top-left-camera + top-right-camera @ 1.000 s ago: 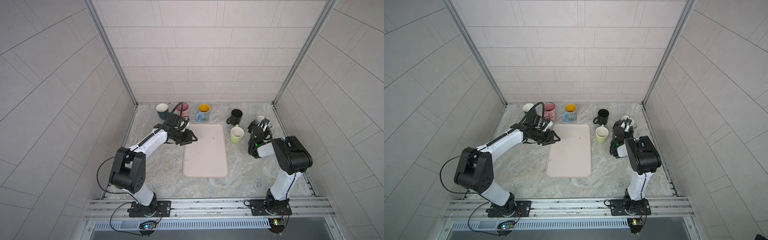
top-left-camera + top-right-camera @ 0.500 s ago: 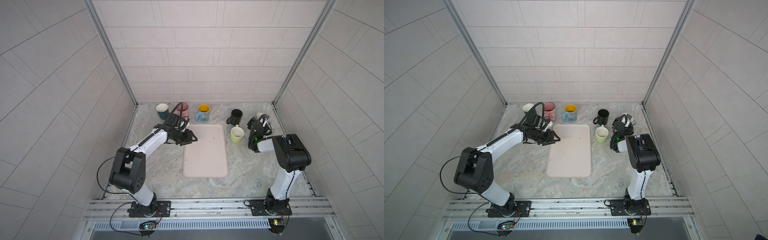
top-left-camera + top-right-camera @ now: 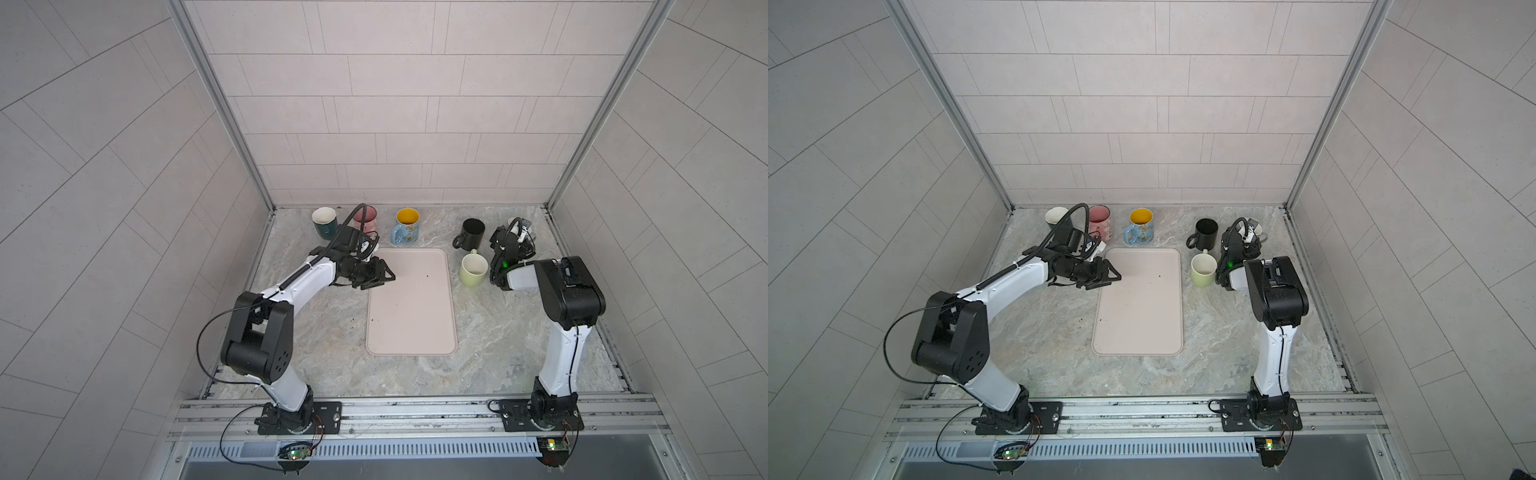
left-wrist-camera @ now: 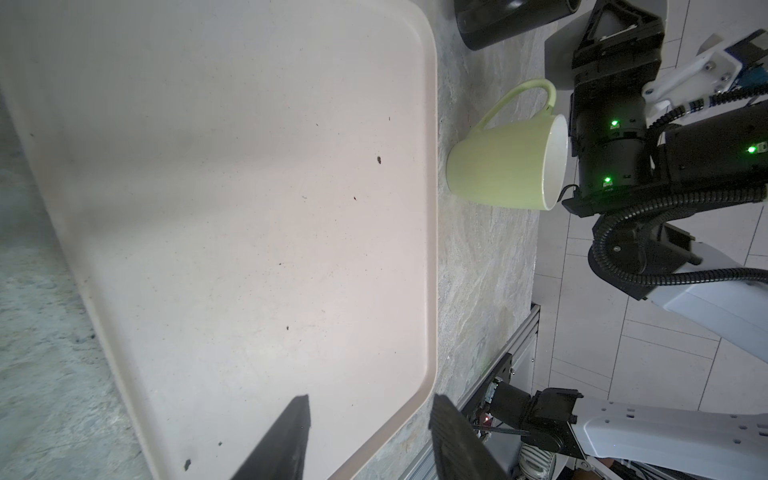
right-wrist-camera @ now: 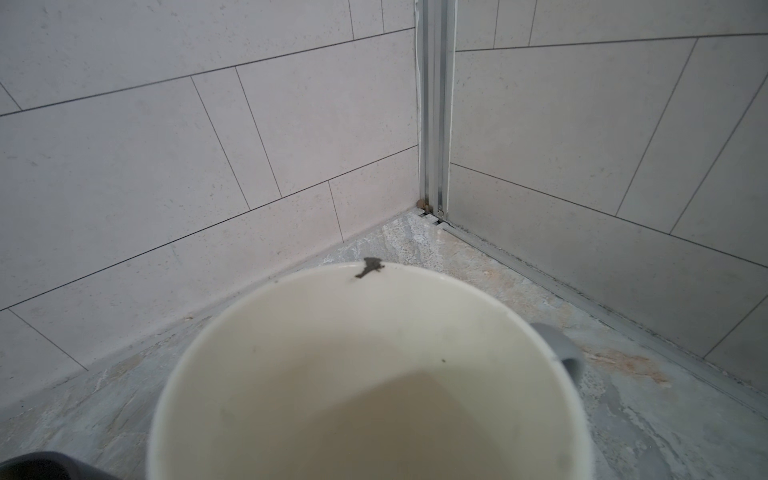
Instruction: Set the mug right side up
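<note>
Mug [image 5: 365, 374] stands upright beneath right gripper [image 3: 513, 236], grip impossible to tell; left gripper [image 3: 383, 276] hangs half-open, empty, over tray [image 3: 411, 324].

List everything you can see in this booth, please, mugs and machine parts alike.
Table: one, marbled grey.
Tray: one, pale pink, centre.
Teal mug: one, white inside, back left.
Pink mug: one, beside the teal mug.
Blue mug: one, yellow inside, back middle.
Black mug: one, right of the blue mug.
Green mug: one, pale, right of the tray.
White mug: one, grey handle, back right corner.
Left gripper: one, black, open over the tray's edge.
Right gripper: one, black, above the white mug.
</note>
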{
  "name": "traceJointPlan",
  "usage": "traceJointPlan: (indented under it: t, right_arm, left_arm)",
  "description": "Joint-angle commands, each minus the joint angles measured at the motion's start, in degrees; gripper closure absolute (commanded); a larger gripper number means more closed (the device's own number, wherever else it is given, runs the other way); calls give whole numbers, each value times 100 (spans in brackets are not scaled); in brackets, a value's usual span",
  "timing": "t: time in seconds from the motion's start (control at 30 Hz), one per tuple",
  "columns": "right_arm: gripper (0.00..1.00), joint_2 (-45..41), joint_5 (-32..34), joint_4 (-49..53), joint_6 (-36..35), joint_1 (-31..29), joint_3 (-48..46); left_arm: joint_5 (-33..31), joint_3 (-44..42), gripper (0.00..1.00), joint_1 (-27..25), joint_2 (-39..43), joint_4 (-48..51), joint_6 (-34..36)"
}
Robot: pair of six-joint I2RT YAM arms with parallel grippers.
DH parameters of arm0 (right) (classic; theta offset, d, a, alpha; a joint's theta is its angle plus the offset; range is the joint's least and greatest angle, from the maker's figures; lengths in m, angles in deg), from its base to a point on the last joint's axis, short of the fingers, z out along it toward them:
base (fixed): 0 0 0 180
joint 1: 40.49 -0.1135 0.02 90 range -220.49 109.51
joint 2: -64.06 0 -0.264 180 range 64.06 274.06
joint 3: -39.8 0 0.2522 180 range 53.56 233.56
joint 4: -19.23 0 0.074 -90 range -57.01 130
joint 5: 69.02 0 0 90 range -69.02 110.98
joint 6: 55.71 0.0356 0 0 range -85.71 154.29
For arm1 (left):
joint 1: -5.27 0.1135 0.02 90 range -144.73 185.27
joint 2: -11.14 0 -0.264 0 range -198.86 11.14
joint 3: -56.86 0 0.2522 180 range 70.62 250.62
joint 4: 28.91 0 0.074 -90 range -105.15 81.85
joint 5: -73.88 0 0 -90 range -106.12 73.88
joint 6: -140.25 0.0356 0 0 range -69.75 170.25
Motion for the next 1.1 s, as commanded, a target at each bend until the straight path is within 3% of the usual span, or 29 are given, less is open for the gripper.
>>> traceJointPlan:
  t: [0.0,1.07]
  right_arm:
    - [100,109,202,-104,-60,46,277]
    - [98,502,229,614,50,178,866]
  left_arm:
    - [-47,208,47,25,-106,-82,-48]
    - [44,288,47,27,-297,-282,-134]
